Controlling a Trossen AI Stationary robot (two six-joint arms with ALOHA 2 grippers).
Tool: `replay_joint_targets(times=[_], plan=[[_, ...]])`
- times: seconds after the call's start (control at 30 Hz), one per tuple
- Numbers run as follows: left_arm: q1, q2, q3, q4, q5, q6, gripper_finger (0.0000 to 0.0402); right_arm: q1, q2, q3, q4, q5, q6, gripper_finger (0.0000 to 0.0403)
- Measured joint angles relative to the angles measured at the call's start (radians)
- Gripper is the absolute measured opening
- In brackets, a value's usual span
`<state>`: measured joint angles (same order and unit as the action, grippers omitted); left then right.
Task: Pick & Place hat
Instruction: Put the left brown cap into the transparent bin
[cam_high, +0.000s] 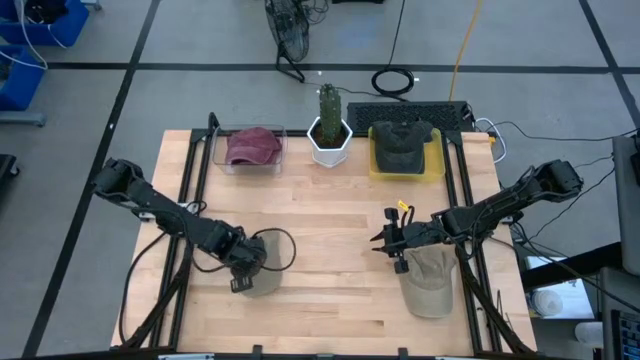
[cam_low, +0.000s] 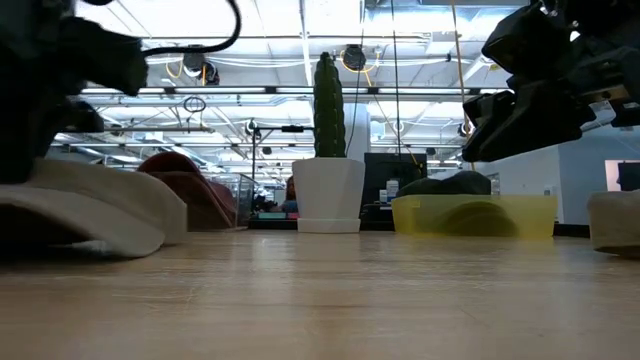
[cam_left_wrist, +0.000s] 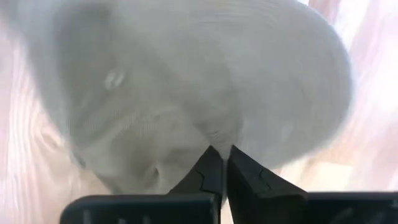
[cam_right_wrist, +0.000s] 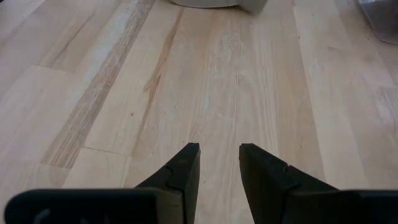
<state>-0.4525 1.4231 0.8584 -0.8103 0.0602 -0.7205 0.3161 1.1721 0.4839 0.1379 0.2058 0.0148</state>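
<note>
The grasp step is in hand: the left gripper (cam_high: 243, 272) is pinched together on the pale beige fabric hat (cam_left_wrist: 205, 93) at the near-left of the light wooden surface (cam_high: 330, 225), so a clean lift is called for next, while the right gripper (cam_right_wrist: 217, 163) is held apart, empty.

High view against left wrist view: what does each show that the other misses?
Only the high view shows the right gripper open over bare wood beside a second beige hat, the maroon hat in the clear bin, the dark hat in the yellow tray, and the cactus pot.

Only the left wrist view shows the fingers pressed together against fabric.

Both show the left gripper at the beige hat on the wooden table.
</note>
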Motion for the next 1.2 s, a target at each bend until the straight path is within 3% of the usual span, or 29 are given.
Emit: replay_joint_targets(times=[0.13, 0.27, 0.63, 0.87, 1.2], plan=[[0.058, 0.000, 0.048, -0.026, 0.037, 0.085, 0.0013, 0.000, 0.000, 0.000, 0.000, 0.000, 0.000, 0.0100], [0.123, 0.000, 0.136, -0.157, 0.040, 0.210, 0.0008, 0.000, 0.000, 0.000, 0.000, 0.001, 0.000, 0.0100], [0.304, 0.000, 0.512, -0.683, -0.184, 0.657, 0.0005, 0.000, 0.000, 0.000, 0.000, 0.001, 0.000, 0.0100], [0.509, -0.003, 0.694, -0.733, -0.243, 0.832, 0.0005, 0.000, 0.000, 0.000, 0.000, 0.002, 0.000, 0.0100], [0.865, -0.005, 0.712, -0.763, -0.127, 1.117, 0.0006, 0.000, 0.000, 0.000, 0.001, 0.002, -0.010, 0.0100]])
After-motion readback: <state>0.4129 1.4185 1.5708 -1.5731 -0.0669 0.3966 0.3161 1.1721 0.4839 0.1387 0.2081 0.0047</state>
